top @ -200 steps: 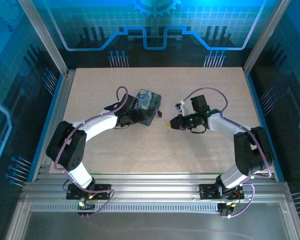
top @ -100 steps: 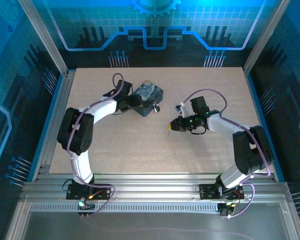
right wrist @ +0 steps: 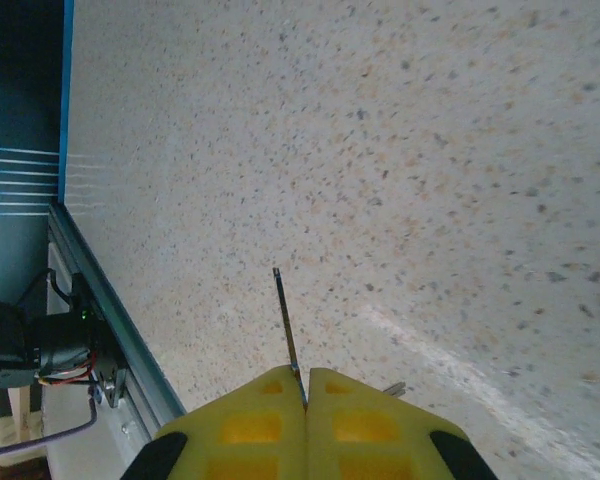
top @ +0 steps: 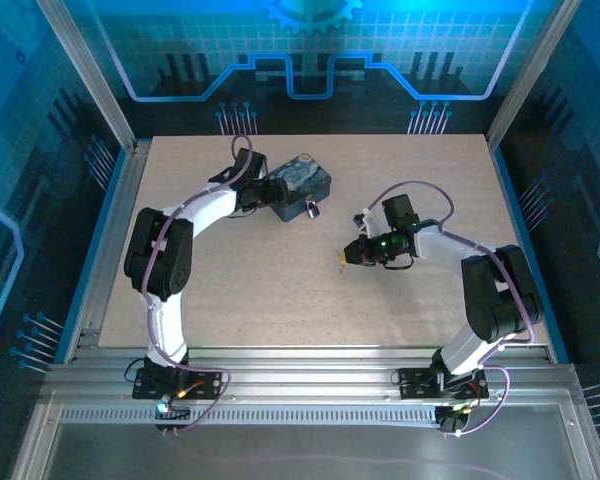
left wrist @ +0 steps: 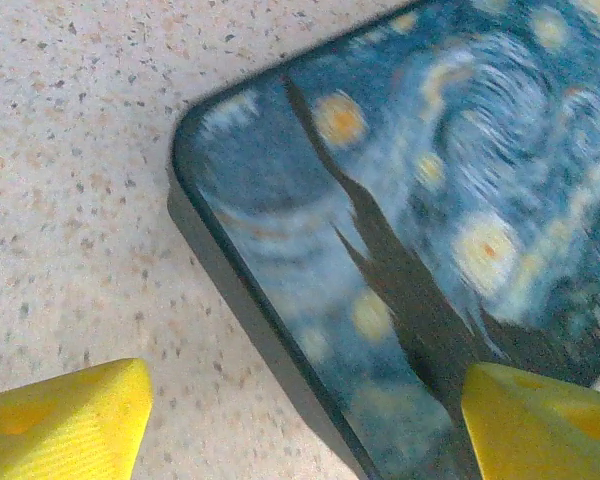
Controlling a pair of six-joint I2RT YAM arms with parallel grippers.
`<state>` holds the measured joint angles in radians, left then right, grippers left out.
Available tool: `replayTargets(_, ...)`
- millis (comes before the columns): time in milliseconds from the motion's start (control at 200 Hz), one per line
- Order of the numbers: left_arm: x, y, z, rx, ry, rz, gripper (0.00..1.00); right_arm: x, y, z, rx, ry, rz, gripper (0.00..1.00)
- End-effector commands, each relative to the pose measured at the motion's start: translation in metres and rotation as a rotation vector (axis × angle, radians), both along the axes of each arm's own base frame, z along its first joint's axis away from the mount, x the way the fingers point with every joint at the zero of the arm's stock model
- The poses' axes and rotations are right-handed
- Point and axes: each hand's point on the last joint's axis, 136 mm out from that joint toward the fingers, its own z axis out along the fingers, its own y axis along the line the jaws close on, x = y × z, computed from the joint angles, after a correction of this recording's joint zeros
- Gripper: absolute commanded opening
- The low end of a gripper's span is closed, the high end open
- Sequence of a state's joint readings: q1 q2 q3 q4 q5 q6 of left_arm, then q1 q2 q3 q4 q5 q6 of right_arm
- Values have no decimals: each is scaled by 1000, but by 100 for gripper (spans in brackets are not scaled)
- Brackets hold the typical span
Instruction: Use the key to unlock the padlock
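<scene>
Yellow-tipped right claw (right wrist: 306,385) was clenched on key (right wrist: 286,325), blade jutting up-frame; arm folded, centre-right. Upper centre, left claw (left wrist: 300,420) stood wide open astride tin (left wrist: 430,200) edge, arm arched; padlock (top: 310,208) against tin.

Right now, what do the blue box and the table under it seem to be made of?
The blue box looks like thin painted metal, probably a tin: glossy printed starry-night lid, dark rounded rim. The table looks like matte speckled stone-look board, beige with dark flecks; exact material unclear.
</scene>
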<state>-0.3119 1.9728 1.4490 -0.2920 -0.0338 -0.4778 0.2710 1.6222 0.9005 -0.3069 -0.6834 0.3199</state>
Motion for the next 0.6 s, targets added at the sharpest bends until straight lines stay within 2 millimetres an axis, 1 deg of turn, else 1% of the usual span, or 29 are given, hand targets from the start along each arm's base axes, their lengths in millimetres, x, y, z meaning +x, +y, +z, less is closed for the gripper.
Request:
replayTargets(0, -33, -25, 36, 104, -45, -33, 85, 5, -13, 11, 8, -27, -29, 0)
replayTargets(50, -43, -39, 35, 126, -38, -30, 86, 8, -20, 12, 8, -20, -59, 0)
replayTargets(90, -48, -48, 35, 139, -37, -18, 86, 10, -26, 13, 8, -11, -85, 0)
replayTargets(125, -51, -56, 31, 140, -30, -5, 86, 11, -29, 15, 8, -13, -100, 0)
replayTargets(175, -53, -69, 26, 134, -24, 16, 86, 12, -33, 17, -4, -17, -115, 0)
replayTargets(245, -54, -84, 14, 133, 0, 50, 85, 11, -39, 20, -31, -25, -136, 0)
replayTargets(320, -51, -100, 3, 151, 14, 74, 84, 12, -45, 27, -49, -47, -167, 0)
replayTargets(335, -49, -101, 0, 159, 15, 85, 84, 12, -45, 29, -50, -54, -171, 0)
replayTargets(345, -48, -103, 0, 161, 13, 92, 84, 8, -46, 24, -53, -40, -172, 0)
replayTargets(355, -47, -103, -1, 164, 12, 99, 84, 6, -47, 24, -54, -41, -174, 0)
replayTargets(435, -36, -110, -11, 167, 3, 144, 83, 3, -49, 29, -47, -64, -185, 0)
replayTargets(535, -24, -110, -21, 178, 2, 216, 80, 3, -48, 33, -35, -77, -182, 0)
replayTargets(595, -18, -109, -22, 190, 4, 244, 79, 5, -48, 34, -32, -81, -179, 0)
